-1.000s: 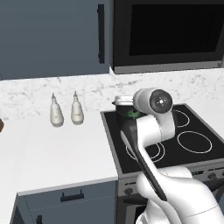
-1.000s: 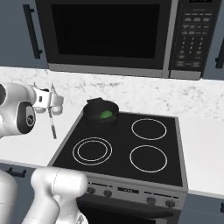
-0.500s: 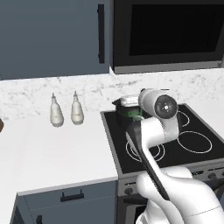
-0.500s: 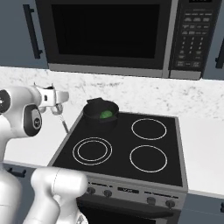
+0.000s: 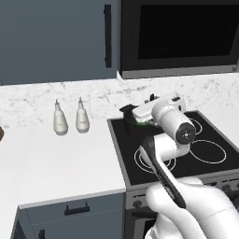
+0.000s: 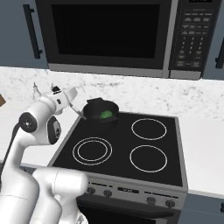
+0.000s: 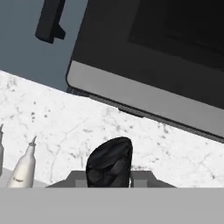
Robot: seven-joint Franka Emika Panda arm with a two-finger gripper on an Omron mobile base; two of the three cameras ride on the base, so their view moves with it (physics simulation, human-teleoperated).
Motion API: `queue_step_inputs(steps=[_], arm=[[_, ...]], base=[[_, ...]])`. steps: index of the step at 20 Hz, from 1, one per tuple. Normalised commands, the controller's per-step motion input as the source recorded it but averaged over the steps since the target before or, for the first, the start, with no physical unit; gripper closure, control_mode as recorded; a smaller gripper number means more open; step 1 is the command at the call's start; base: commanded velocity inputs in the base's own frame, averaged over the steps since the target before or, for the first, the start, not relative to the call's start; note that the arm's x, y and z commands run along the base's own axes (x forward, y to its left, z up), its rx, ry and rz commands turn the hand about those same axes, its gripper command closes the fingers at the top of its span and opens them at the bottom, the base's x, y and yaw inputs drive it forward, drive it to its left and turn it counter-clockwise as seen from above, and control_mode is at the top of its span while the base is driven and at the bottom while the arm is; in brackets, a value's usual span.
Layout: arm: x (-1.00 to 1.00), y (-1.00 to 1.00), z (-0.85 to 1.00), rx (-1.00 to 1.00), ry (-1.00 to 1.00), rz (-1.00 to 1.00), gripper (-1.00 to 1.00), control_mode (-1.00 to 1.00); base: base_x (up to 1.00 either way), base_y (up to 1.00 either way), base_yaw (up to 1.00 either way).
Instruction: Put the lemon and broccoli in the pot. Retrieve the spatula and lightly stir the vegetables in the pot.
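The black pot (image 6: 99, 114) stands on the stove's back left burner, with the green broccoli (image 6: 106, 114) inside it. The lemon is hidden from view. My gripper (image 6: 72, 96) hovers just left of the pot's rim, shut on the spatula (image 6: 78, 111). The spatula's thin dark shaft slants down from the hand toward the pot's near left edge. From the left base, the gripper (image 5: 135, 113) sits right over the pot (image 5: 127, 112), and a bit of green broccoli (image 5: 140, 123) shows beneath it. The hand view has a black part of the spatula (image 7: 109, 162) held low in the middle.
Two white bottles (image 5: 59, 122) (image 5: 82, 120) stand on the counter left of the stove (image 6: 148, 148). A microwave (image 6: 109, 37) hangs low above the stove. The marble backsplash (image 7: 65, 127) is right behind the pot.
The arm has swung right with the spatula, from over the counter beside the bottles to the pot's left rim. The pot and broccoli have not moved.
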Motion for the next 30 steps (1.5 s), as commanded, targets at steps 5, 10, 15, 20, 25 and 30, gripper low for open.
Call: queue_step_inputs(steps=[5, 10, 15, 20, 25, 30], arm=[[0.75, 0.07, -0.25, -0.16, -0.02, 0.15, 1.0, -1.0], [0.89, 0.0, -0.25, -0.13, 0.0, 0.05, 1.0, -1.0], [0.85, 0.0, -0.33, -0.07, 0.01, 0.0, 1.0, -1.0], [0.84, 0.0, -0.4, -0.02, 0.01, 0.0, 1.0, -1.0], [0.7, 0.0, -0.32, 0.0, 0.0, 0.0, 1.0, -1.0], [0.53, 0.0, -0.21, 0.0, 0.0, 0.0, 1.0, -1.0]], base=[[0.0, 0.0, 0.0], [0.0, 0.0, 0.0], [0.0, 0.0, 0.0], [0.0, 0.0, 0.0], [0.0, 0.0, 0.0], [0.0, 0.0, 0.0]])
